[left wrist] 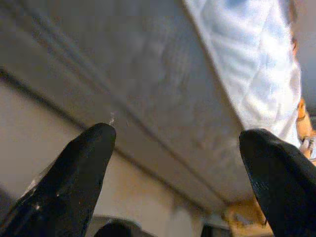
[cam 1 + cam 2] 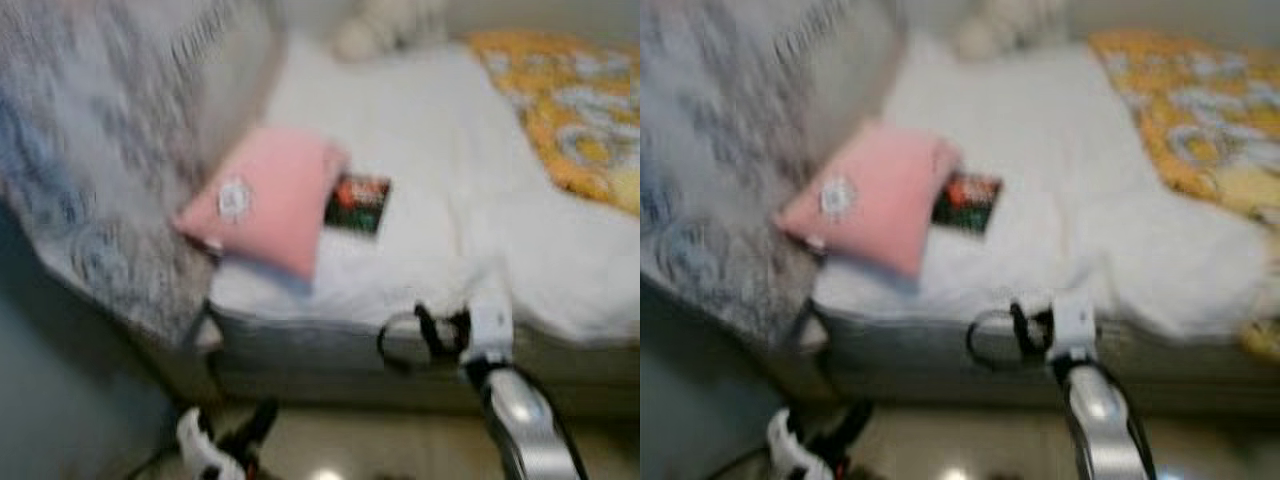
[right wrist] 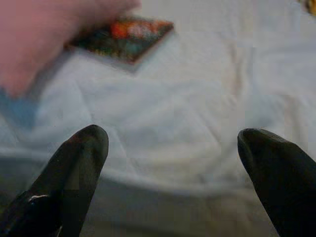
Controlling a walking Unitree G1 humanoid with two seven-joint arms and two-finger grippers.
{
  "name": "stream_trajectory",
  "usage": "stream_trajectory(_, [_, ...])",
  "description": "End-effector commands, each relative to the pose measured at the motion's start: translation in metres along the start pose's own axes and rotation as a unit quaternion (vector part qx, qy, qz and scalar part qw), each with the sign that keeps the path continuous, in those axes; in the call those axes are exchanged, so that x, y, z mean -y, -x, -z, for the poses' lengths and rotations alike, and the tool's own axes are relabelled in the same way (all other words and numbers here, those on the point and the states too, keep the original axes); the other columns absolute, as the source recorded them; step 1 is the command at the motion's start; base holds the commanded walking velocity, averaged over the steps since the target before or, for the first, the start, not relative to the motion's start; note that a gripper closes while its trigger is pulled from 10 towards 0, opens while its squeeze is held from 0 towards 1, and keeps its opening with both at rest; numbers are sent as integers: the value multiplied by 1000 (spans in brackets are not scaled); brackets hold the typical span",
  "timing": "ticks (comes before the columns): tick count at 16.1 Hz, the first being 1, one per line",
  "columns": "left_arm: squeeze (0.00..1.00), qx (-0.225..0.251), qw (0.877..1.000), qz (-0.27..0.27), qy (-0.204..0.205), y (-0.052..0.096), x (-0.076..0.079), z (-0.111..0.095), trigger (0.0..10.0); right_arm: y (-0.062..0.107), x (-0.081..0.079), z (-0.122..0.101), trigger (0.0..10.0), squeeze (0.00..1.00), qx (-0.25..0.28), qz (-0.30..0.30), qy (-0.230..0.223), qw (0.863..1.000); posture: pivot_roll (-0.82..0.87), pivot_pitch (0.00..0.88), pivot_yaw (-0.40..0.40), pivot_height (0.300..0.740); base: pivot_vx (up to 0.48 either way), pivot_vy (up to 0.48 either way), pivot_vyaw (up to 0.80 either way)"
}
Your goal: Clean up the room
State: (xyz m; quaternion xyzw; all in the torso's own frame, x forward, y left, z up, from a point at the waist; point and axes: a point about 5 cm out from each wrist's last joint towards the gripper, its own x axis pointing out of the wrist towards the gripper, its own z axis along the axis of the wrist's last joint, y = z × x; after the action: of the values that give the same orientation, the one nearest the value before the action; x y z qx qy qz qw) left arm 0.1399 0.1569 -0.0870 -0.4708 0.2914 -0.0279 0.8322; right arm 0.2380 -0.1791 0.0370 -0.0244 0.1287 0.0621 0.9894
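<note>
A bed (image 2: 420, 130) with a white sheet is seen ahead, blurred as if the camera were in motion. A pink pillow (image 2: 270, 195) lies near the bed's front left corner, and a small dark packet (image 2: 357, 203) with red and green print is tucked partly under its edge, touching it. A yellow quilt (image 2: 565, 105) covers the far right of the bed, and a pale soft toy (image 2: 385, 25) sits at the back, too blurred to identify. A grey patterned cloth (image 2: 90, 160) hangs on the left.

The right gripper (image 2: 435, 335) is held at the bed's front edge, aimed at the sheet toward the packet; in the right wrist view its jaws are spread wide and empty, with the packet well ahead of them. This pose is judged to be an approach for picking the packet up. The left gripper (image 1: 177, 163) is held low beside the mattress side, jaws likewise parted with nothing between them, probably kept out of the way near the floor (image 2: 400, 440)
</note>
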Motion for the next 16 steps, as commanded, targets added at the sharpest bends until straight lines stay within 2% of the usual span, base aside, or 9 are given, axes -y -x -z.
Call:
stream_trajectory(1, [0, 104, 961, 115, -231, -128, 243, -65, 10000, 34, 8, 9, 10000, 0, -22, 4, 26, 999, 85, 0, -32, 740, 0, 0, 0])
stream_trajectory(10, [0, 104, 961, 115, -231, -128, 243, -65, 10000, 34, 8, 9, 10000, 0, -22, 4, 26, 999, 85, 0, -32, 740, 0, 0, 0])
stream_trajectory(11, [0, 182, 899, 111, -383, -110, 217, -108, 10000, -3, -2, -7, 10000, 0, 13, -4, 0, 1000, 101, 0, 0, 740, -289, 0, 0])
stream_trajectory(12, [0, 223, 805, 74, -545, -88, 194, -131, 10000, -34, -19, -9, 10000, 0, 23, -15, -40, 999, 92, 0, 0, 740, 0, 0, 0])
stream_trajectory(13, [0, 220, 805, 55, -548, -89, 192, -126, 10000, -31, -21, 0, 10000, 0, 12, -17, -45, 999, 94, 0, 0, 740, 0, 0, 0])
stream_trajectory(16, [0, 219, 807, 58, -545, -91, 194, -124, 10000, -31, -19, 3, 10000, 0, 7, -18, -41, 999, 104, 0, 0, 740, 0, 0, 0])
